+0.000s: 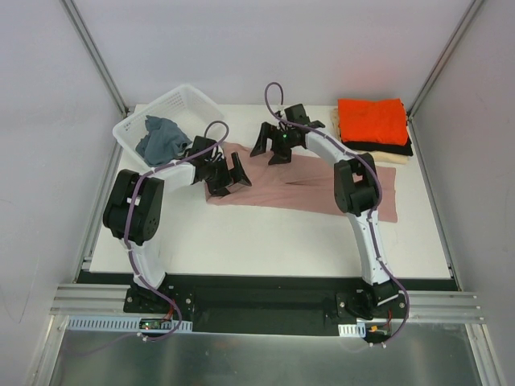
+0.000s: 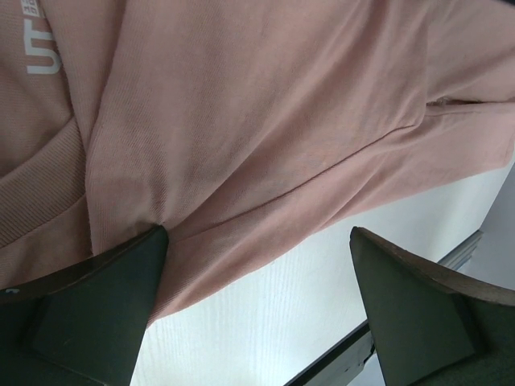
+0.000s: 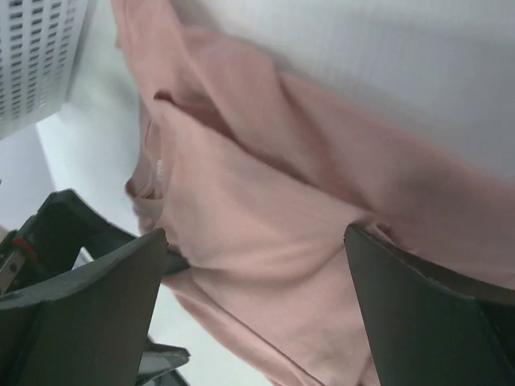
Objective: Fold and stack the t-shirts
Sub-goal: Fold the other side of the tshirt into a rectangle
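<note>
The dusty-pink t-shirt, soft ribbed knit and creased, lies spread across the smooth white table. The left gripper and right gripper are over its left end, angular jaws apart. A folded orange t-shirt tops a squared stack at the far right.

A lab cell: white table boxed by plain panels (aluminium rail in front).

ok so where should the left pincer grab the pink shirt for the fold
Pinch the free edge of the pink shirt at its left end, coming down from the bare side. It lies flat, and that edge runs between the open fingers of the left pincer, leaving table for one finger to slide under.
</note>
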Tool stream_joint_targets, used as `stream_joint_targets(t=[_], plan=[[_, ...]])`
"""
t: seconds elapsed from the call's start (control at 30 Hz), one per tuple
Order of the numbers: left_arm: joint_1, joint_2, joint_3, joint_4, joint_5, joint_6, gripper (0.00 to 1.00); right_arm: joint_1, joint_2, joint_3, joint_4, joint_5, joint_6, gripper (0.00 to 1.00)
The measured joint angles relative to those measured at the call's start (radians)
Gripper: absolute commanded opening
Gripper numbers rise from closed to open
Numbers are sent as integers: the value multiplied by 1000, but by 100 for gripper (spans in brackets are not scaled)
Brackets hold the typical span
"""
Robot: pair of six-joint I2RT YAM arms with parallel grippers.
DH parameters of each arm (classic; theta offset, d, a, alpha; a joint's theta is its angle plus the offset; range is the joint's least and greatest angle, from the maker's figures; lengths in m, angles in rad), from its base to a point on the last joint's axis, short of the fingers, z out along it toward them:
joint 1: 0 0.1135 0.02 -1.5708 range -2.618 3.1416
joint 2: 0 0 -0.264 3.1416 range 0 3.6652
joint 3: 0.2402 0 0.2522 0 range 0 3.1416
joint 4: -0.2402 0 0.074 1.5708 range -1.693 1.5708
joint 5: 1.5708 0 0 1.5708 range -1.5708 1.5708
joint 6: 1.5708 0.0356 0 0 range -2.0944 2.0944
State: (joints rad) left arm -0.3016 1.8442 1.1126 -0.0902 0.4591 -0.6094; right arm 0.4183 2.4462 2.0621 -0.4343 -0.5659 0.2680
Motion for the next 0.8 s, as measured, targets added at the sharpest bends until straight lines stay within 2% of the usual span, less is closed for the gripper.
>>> stream_joint_targets(t=[0.13, 0.47, 0.6, 0.8], plan=[[10, 0, 0, -1, -1, 1, 99, -18, 16, 53, -28, 88, -38, 96], [18, -1, 28, -44, -31, 23, 99, -109, -65, -3, -142, 179, -179, 97], [19, -7, 47, -77, -35, 24, 99, -163, -203, -120, -174, 193, -255, 96], [-37, -55, 85, -116, -53, 23, 99, -181, -536, -428, -200, 307, -334, 97]])
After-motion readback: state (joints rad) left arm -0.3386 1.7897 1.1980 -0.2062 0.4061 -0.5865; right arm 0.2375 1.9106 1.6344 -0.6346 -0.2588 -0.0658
